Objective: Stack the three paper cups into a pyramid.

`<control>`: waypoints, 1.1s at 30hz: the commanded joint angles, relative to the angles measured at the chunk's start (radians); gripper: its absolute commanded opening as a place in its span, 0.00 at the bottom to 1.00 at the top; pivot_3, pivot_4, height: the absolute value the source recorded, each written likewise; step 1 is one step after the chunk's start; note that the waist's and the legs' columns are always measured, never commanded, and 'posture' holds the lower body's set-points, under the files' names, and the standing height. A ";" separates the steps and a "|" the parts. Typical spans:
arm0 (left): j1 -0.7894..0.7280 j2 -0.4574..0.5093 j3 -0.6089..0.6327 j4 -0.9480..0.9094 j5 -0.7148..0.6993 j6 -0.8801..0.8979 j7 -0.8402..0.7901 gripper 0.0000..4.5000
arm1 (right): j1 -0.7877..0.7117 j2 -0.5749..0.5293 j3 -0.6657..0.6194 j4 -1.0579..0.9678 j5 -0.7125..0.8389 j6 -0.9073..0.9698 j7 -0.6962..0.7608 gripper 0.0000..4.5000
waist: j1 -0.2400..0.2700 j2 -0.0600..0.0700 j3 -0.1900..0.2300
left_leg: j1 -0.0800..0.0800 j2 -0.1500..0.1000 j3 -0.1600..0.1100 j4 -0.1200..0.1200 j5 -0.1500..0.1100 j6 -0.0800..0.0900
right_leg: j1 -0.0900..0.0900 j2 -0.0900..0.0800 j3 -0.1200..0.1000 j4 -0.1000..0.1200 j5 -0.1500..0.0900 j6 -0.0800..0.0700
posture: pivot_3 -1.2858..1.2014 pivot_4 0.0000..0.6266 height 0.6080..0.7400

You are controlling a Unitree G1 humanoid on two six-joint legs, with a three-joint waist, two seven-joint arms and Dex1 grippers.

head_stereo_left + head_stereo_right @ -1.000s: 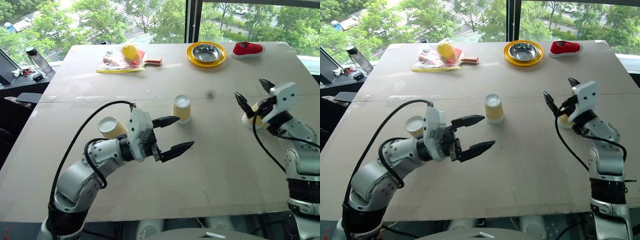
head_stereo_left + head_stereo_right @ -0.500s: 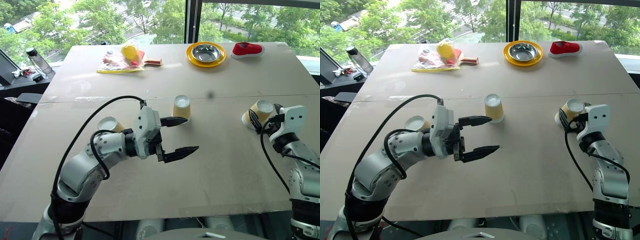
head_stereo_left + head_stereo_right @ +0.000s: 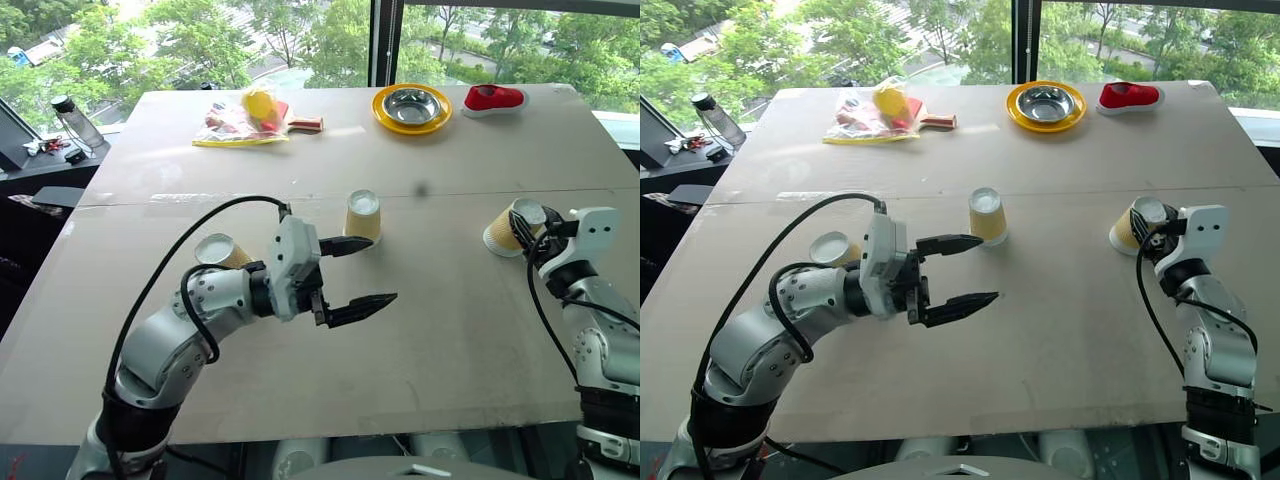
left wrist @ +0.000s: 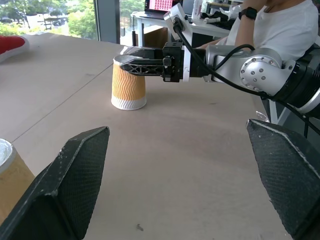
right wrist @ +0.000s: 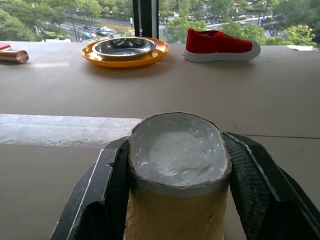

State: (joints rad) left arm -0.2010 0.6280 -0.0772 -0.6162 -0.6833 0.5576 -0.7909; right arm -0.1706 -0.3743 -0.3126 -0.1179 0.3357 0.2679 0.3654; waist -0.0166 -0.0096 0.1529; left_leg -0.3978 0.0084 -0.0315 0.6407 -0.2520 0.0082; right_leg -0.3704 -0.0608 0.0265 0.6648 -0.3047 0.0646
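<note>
A: With the head views taken first, the right tool (image 3: 527, 226) is pinching the right cup (image 3: 503, 231) near its upturned white base. That cup sits to the right of the middle cup (image 3: 363, 218), well apart from it, on the surface (image 3: 450, 330).

B: Noted. Left side?

A: The left tool (image 3: 362, 270) stands spread and empty, hovering just in front of the middle cup, touching nothing. The left cup (image 3: 220, 251) lies to the left of the middle cup, partly behind that arm; it looks upside down, white base up, but I cannot be sure.

B: Left wrist view?

A: Both fingers wide apart. Beyond them, the right cup upside down with the right tool clamped across its top. The middle cup shows at the edge. A person's arm and white sleeve sit behind the surface.

B: Right wrist view?

A: Fingers pressed against both sides of the cup, and its base reads oval, so my judgement is that the wall is already squeezed.

B: Risks?

A: Paper crushing under grip; a dented cup seats crookedly in the pyramid. A high, narrow hold may let it swing or slip on lifting. The spread left tool could knock the middle cup if it drifts forward.
</note>
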 commanded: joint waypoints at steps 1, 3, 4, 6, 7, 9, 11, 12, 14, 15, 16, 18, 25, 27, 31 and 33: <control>0.083 0.027 0.059 -0.037 0.032 -0.041 0.005 1.00 | -0.049 -0.005 0.070 -0.040 0.000 0.000 0.040 0.45 | -0.005 0.000 0.000 | 0.000 0.000 0.000 0.000 0.000 0.000 | 0.000 0.000 0.000 0.000 0.000 0.000 | 0.52 0.24 1.00; 0.149 0.049 0.098 -0.029 0.047 -0.059 -0.005 1.00 | -0.074 0.002 0.131 -0.058 -0.015 0.009 0.057 0.45 | -0.020 0.001 0.000 | 0.001 0.001 0.001 0.000 0.000 0.000 | 0.000 0.001 0.002 0.001 0.000 0.000 | 0.52 0.24 1.00; 0.172 0.063 0.114 -0.019 0.061 -0.074 -0.014 1.00 | -0.081 0.008 0.157 -0.064 -0.021 0.012 0.061 0.45 | -0.020 0.001 0.000 | 0.001 0.002 0.001 0.000 0.000 0.000 | 0.000 0.001 0.001 0.001 0.000 0.000 | 0.52 0.24 1.00; 0.208 0.068 0.157 0.002 0.068 -0.097 -0.016 1.00 | -0.089 0.030 0.208 -0.082 -0.025 0.022 0.060 0.45 | -0.019 0.001 0.000 | 0.001 0.002 0.000 0.000 0.000 0.000 | 0.000 0.002 0.000 0.001 0.000 0.000 | 0.52 0.24 1.00; 0.223 0.072 0.174 0.010 0.076 -0.110 -0.019 1.00 | -0.094 0.040 0.234 -0.087 -0.031 0.026 0.062 0.45 | -0.017 0.001 0.000 | 0.001 0.002 -0.001 0.000 0.000 0.000 | 0.000 0.002 0.000 0.001 0.000 0.000 | 0.52 0.24 1.00; 0.245 0.073 0.201 0.020 0.092 -0.130 -0.016 1.00 | -0.111 0.063 0.271 -0.086 -0.040 0.031 0.057 0.45 | -0.013 0.001 0.000 | 0.000 0.002 -0.001 0.000 0.000 0.000 | 0.000 0.001 0.000 0.001 0.000 0.000 | 0.52 0.24 1.00; 0.260 0.070 0.216 0.026 0.109 -0.148 -0.012 1.00 | -0.133 0.081 0.300 -0.075 -0.049 0.031 0.056 0.45 | -0.013 0.001 0.000 | 0.000 0.002 0.000 0.000 0.000 0.000 | 0.000 0.000 0.000 0.000 0.000 0.000 | 0.52 0.24 1.00; 0.267 0.067 0.222 0.027 0.114 -0.156 -0.009 1.00 | -0.145 0.090 0.315 -0.067 -0.056 0.031 0.057 0.45 | -0.012 0.000 0.000 | 0.000 0.002 0.000 0.000 0.000 0.000 | 0.000 -0.001 0.000 0.000 0.000 0.000 | 0.52 0.24 1.00; 0.280 0.062 0.234 0.026 0.116 -0.163 -0.006 1.00 | -0.172 0.102 0.345 -0.043 -0.073 0.026 0.062 0.45 | -0.013 0.000 0.000 | 0.000 0.002 0.000 0.001 0.000 0.000 | 0.000 -0.001 0.000 0.000 0.000 0.000 | 0.52 0.24 1.00; 0.287 0.060 0.240 0.026 0.118 -0.167 -0.004 1.00 | -0.189 0.109 0.359 -0.024 -0.084 0.019 0.064 0.45 | -0.013 0.000 0.000 | 0.000 0.001 0.000 0.001 0.000 0.000 | 0.000 -0.001 0.000 0.000 0.000 0.000 | 0.52 0.24 1.00; 0.290 0.058 0.243 0.026 0.119 -0.169 -0.001 1.00 | -0.201 0.113 0.366 -0.011 -0.091 0.013 0.066 0.45 | -0.014 0.000 0.000 | 0.000 0.001 0.000 0.001 0.000 0.000 | 0.000 -0.001 0.000 0.000 0.000 0.000 | 0.52 0.24 1.00; 0.295 0.054 0.247 0.025 0.122 -0.173 0.004 1.00 | -0.221 0.124 0.374 0.011 -0.096 0.006 0.072 0.45 | -0.014 0.000 0.000 | 0.000 0.002 -0.001 0.001 0.000 0.000 | 0.000 -0.001 -0.001 0.001 0.000 0.000 | 0.52 0.24 1.00; 0.311 0.034 0.252 0.002 0.125 -0.177 0.025 1.00 | -0.291 0.143 0.427 0.106 -0.144 -0.042 0.109 0.45 | -0.021 0.000 0.000 | 0.000 0.002 0.000 0.001 0.000 0.000 | 0.000 -0.001 -0.001 0.001 0.000 0.000 | 0.52 0.24 1.00; 0.313 0.031 0.253 -0.002 0.125 -0.176 0.029 1.00 | -0.299 0.149 0.429 0.126 -0.152 -0.057 0.114 0.45 | -0.022 0.000 0.000 | 0.000 0.002 -0.001 0.001 0.000 0.000 | -0.001 0.000 -0.001 0.001 0.000 0.000 | 0.52 0.24 1.00; 0.312 0.028 0.252 -0.005 0.125 -0.177 0.039 1.00 | -0.312 0.158 0.431 0.146 -0.155 -0.070 0.128 0.45 | -0.021 0.000 0.000 | 0.000 0.002 -0.001 0.001 0.000 0.000 | -0.001 -0.001 -0.001 0.001 0.000 0.000 | 0.52 0.24 1.00; 0.312 0.025 0.251 -0.006 0.127 -0.182 0.043 1.00 | -0.315 0.157 0.433 0.154 -0.160 -0.076 0.137 0.45 | -0.022 0.000 0.000 | 0.000 0.002 -0.001 0.001 0.000 0.000 | -0.001 -0.001 -0.001 0.001 0.000 0.000 | 0.52 0.24 1.00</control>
State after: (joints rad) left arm 0.1154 0.6571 0.1529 -0.5791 -0.5538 0.4001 -0.7534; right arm -0.4629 -0.2201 0.1187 0.0497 0.1742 0.2140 0.4902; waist -0.0386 -0.0092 0.1530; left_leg -0.3977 0.0103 -0.0321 0.6414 -0.2523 0.0085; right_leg -0.3711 -0.0614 0.0257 0.6662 -0.3047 0.0645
